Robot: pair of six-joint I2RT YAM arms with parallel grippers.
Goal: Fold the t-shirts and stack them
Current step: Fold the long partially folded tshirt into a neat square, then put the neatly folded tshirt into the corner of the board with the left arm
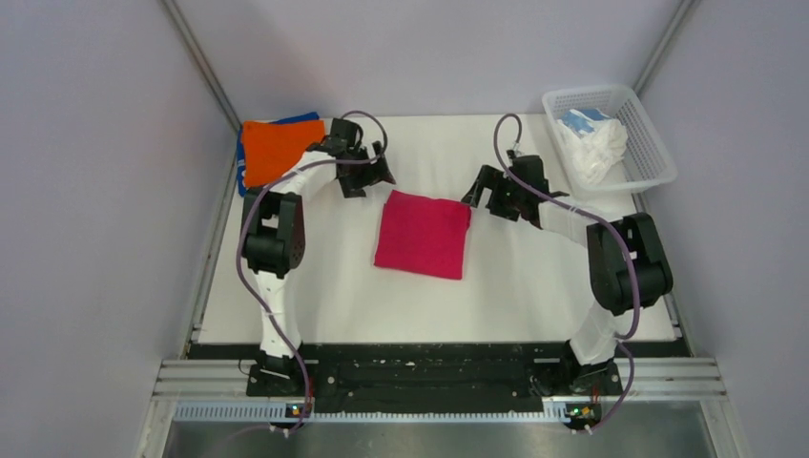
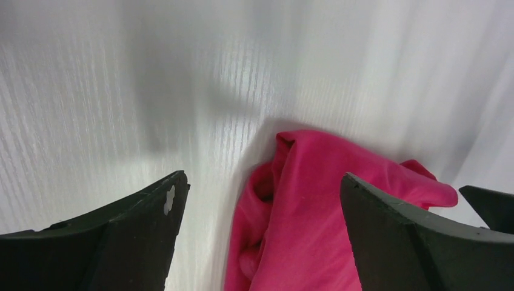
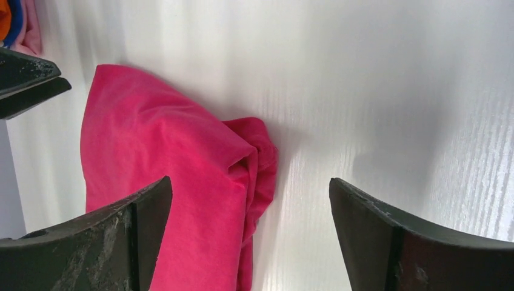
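The crimson-pink t-shirt (image 1: 424,234) lies folded into a rough square in the middle of the table. My left gripper (image 1: 372,175) is open just above its far left corner, which shows in the left wrist view (image 2: 315,206). My right gripper (image 1: 480,194) is open just above its far right corner, which shows in the right wrist view (image 3: 182,176). Neither gripper holds cloth. A folded orange t-shirt (image 1: 275,149) lies on a blue one (image 1: 303,118) at the far left. White and light-blue shirts (image 1: 591,138) sit bunched in the basket.
A white mesh basket (image 1: 649,129) stands at the far right corner. Grey walls close in the table on the left, far and right sides. Metal rails run along the near edge (image 1: 439,377). The stack's edge shows in the right wrist view (image 3: 18,24).
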